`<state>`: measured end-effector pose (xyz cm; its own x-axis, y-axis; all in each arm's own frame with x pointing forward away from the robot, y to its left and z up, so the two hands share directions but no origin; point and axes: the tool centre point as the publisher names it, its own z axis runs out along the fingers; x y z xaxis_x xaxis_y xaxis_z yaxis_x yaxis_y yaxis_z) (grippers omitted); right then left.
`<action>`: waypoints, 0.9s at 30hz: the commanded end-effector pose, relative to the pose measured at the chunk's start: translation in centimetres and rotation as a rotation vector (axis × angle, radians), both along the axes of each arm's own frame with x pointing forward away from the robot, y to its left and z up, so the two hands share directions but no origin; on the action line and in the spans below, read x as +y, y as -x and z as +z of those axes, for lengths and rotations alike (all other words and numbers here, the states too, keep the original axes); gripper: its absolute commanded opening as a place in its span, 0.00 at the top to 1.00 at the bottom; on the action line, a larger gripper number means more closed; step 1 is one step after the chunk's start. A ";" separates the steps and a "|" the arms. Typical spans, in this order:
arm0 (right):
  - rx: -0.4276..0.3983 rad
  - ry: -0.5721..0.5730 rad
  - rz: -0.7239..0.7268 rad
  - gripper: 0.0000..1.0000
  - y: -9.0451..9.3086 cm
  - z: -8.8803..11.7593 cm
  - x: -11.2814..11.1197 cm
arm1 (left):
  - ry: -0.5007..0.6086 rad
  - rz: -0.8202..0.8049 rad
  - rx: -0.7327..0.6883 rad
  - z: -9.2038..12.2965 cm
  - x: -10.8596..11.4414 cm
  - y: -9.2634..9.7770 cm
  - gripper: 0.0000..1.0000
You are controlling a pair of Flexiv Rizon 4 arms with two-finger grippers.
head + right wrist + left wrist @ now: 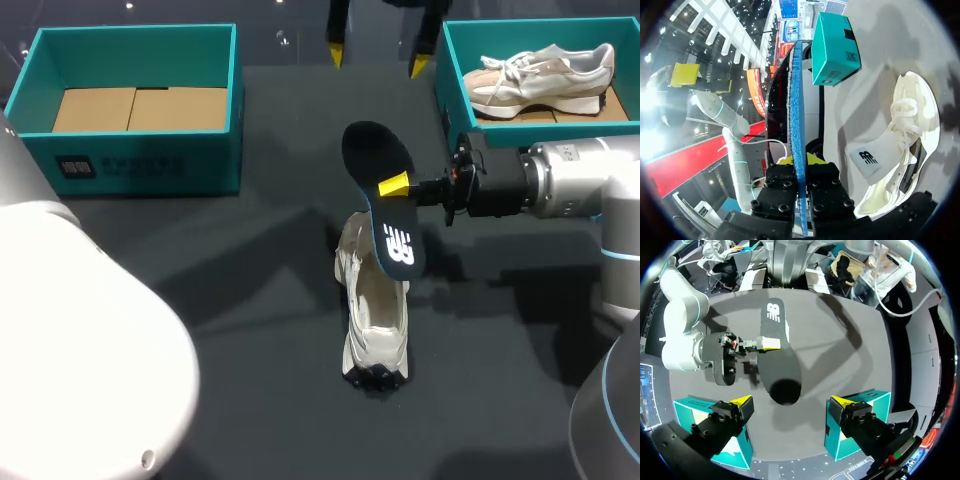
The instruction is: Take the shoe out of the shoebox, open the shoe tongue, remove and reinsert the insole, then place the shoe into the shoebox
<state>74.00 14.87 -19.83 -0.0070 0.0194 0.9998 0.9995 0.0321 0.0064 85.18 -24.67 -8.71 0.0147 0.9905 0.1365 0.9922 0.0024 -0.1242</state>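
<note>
A cream shoe lies on the dark table, heel toward me, its tongue pulled open. Above its toe my right gripper is shut on the dark insole, which tilts down toward the shoe's opening. In the right wrist view the insole shows edge-on with its blue underside between the gripper fingers, and the shoe lies beside it. My left gripper hangs open high over the table's far edge. From it, the insole and right gripper lie ahead of the left gripper, hiding the shoe.
An empty teal shoebox with a cardboard floor stands at the back left. A second teal shoebox at the back right holds another cream shoe. My right arm stretches in just in front of that box.
</note>
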 end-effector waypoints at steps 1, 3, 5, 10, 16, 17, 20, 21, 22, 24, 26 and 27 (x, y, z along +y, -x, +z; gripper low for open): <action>0.000 0.001 -0.002 1.00 0.1 0.0 0.0 | 0.019 0.005 -0.014 -0.5 -0.4 0.6 0.00; 0.000 0.001 -0.002 1.00 0.1 0.0 0.0 | 0.021 0.005 -0.013 -0.6 -0.8 0.8 0.00; 0.000 0.001 -0.002 1.00 0.1 0.0 0.0 | 0.024 0.009 -0.016 -0.8 -1.1 0.9 0.00; 0.000 0.001 -0.002 1.00 0.1 0.0 0.0 | 0.045 0.029 -0.022 -0.9 -1.5 1.1 0.00; 0.000 0.001 -0.002 1.00 0.1 0.0 0.0 | 0.265 0.064 -0.034 0.1 0.1 2.5 0.00; 0.000 0.001 -0.002 1.00 0.1 0.0 0.0 | 0.307 0.074 -0.030 0.1 0.5 2.7 0.00; 0.000 0.001 -0.002 1.00 0.1 0.0 0.0 | 0.439 0.080 -0.035 0.1 1.9 3.5 0.00; 0.000 0.001 -0.002 1.00 0.1 0.0 0.0 | 0.478 0.083 -0.042 0.0 2.3 3.8 0.00; 0.000 0.001 -0.002 1.00 0.1 0.0 0.0 | 0.526 0.095 -0.035 0.0 2.6 3.9 0.00; 0.000 0.001 -0.002 1.00 0.1 0.0 0.0 | 0.607 0.110 -0.042 -0.3 3.1 4.2 0.00; 0.000 0.001 -0.002 1.00 0.1 0.0 0.0 | 0.677 0.141 -0.039 -0.8 3.3 4.5 0.00; 0.000 0.001 -0.002 1.00 0.1 0.0 0.0 | 0.708 0.162 -0.043 -1.1 3.4 4.6 0.00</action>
